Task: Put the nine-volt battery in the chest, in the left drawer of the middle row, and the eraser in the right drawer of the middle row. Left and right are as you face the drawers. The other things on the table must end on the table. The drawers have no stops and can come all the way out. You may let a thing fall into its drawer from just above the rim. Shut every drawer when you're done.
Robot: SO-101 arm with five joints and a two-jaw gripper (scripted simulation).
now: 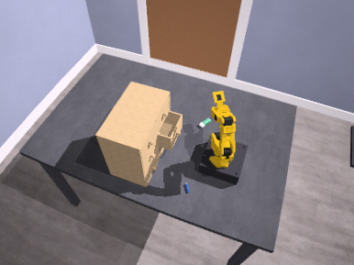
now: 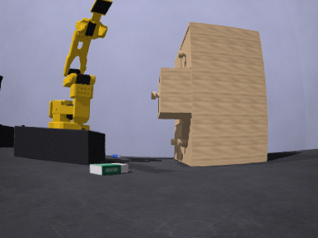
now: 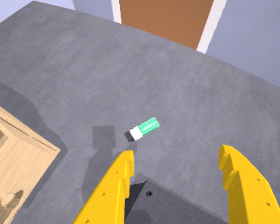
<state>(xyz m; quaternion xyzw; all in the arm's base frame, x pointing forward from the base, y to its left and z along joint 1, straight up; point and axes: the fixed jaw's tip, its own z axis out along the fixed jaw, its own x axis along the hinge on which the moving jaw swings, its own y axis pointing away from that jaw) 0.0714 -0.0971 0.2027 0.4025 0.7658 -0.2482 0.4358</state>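
Overall, arm upright over base — gripper high, parted, empty; eraser on table — drawer open.

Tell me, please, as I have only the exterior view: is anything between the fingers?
Observer: No. The wrist view shows the fingers standing apart with nothing between them; the green-and-white block lies on the table beyond their tips.
Operator: Thank you. I see the side of a pulled-out drawer, but could you tell me whether anything is in it?
Observer: From the top view I can see into the drawer, and nothing shows in the part of its inside that is in sight.
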